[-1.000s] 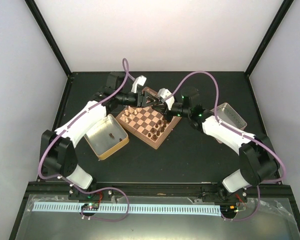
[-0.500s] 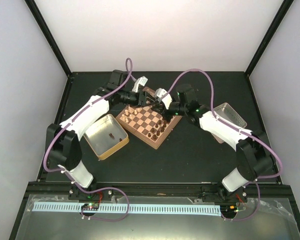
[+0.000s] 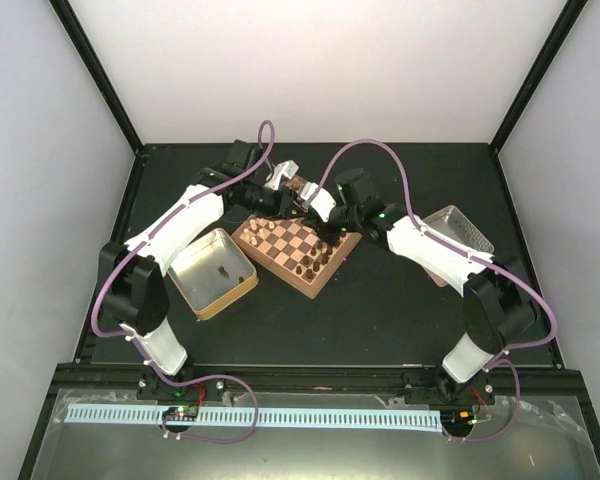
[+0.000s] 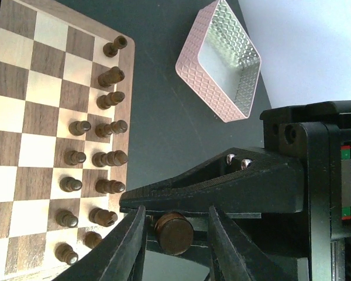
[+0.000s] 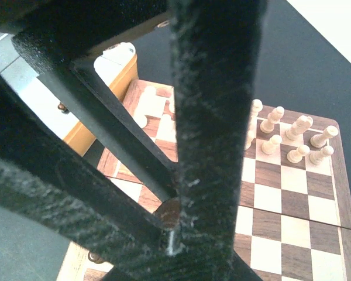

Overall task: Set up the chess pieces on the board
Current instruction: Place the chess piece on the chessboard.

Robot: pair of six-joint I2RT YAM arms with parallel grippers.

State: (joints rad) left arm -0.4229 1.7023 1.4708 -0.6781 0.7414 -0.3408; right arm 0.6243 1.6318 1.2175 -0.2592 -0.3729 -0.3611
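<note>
The board [image 3: 272, 267] lies at the table's middle, with dark chess pieces [image 3: 315, 258] in two rows along its right side [image 4: 96, 152]. My two grippers meet above its far corner. My right gripper [image 3: 310, 195] is shut on a dark chess piece [image 5: 171, 212], seen pinched between its fingers. In the left wrist view that piece's round base [image 4: 174, 233] sits between the fingers of my left gripper [image 4: 176, 216]. A gap shows on each side of the base, so the left jaws stand open around it.
Pale chessmen [image 5: 292, 137] fill the board's other side. A tan tray [image 3: 230, 295] left of the board holds two dark pieces [image 3: 223, 268]. A silver tray [image 3: 460, 232] stands at the right, also visible in the left wrist view [image 4: 193, 64].
My left jaws have narrowed around the piece that the right gripper holds. Both wrists have shifted slightly toward the front of the table.
</note>
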